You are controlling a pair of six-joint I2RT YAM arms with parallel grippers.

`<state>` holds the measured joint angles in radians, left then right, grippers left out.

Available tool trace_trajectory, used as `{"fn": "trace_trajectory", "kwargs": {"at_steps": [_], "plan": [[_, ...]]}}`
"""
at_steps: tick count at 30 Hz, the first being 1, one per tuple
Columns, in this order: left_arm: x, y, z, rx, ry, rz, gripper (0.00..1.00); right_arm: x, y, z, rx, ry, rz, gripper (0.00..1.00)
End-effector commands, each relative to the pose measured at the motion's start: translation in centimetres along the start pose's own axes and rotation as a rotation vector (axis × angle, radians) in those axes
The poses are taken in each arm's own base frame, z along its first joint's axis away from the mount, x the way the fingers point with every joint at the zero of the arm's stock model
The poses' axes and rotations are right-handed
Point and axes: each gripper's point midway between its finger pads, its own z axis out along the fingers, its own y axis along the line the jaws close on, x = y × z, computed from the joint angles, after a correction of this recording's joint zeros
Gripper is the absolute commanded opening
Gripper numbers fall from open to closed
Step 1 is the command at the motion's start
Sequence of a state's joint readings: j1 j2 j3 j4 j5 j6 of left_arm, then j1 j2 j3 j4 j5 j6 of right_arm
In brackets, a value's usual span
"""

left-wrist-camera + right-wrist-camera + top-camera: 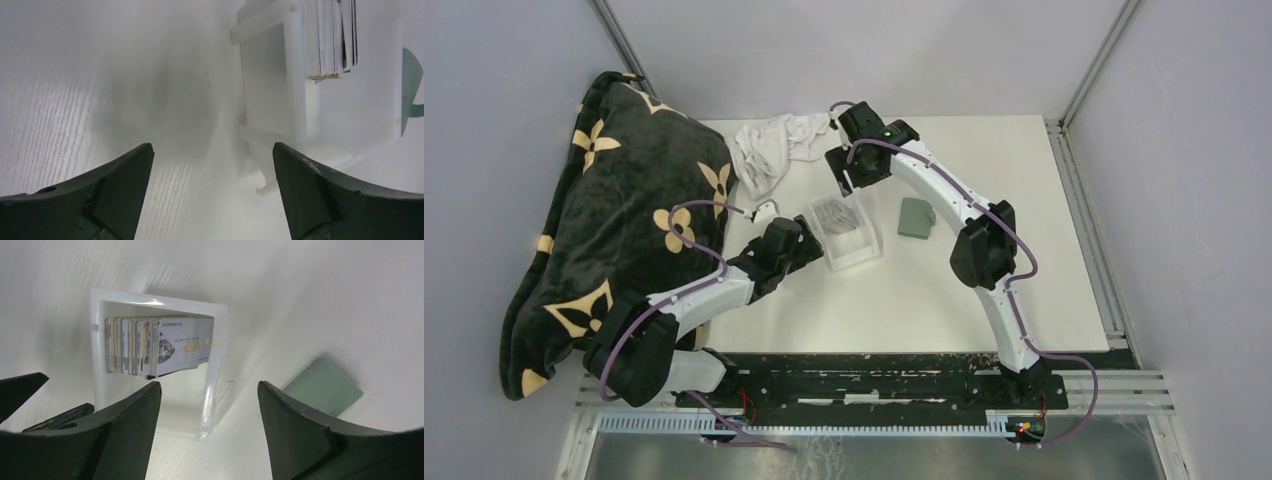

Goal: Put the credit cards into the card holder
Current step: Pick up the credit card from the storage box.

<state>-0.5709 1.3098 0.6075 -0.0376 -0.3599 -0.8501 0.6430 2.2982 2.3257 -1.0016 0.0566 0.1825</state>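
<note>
Camera set-up: one fixed overhead, two wrist-mounted, all on one tabletop [984, 290].
Top view: high, behind the arm bases, looking steeply down; whole tabletop in frame, far off. Left wrist: low and very close, skimming the surface past the left claw [212, 150] toward the clear tray [272, 85] wall. Right wrist: higher, angled down past the right claw [209, 387] into that tray. Shared by all three: tray, cards [170, 345], card holder [325, 387].

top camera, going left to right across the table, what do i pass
blanket → white cloth → tray with the cards in it → card holder
</note>
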Motion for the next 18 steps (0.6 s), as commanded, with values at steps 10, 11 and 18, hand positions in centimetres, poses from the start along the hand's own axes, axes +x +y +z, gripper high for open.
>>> {"fn": "trace_trajectory", "kwargs": {"at_steps": [10,11,18], "plan": [[-2.2,-1.5,1.0,0.091,-0.031,-0.12,0.95,-1.5,5.4,0.1,-0.194,-0.037,0.063,0.76],[-2.2,-1.5,1.1,0.093,-0.027,-0.119,0.95,-1.4,5.6,0.4,-0.203,-0.032,0.069,0.76],[-2.2,-1.6,1.7,0.112,-0.017,-0.116,0.94,-0.8,6.3,2.5,-0.267,0.004,0.14,0.76]]}}
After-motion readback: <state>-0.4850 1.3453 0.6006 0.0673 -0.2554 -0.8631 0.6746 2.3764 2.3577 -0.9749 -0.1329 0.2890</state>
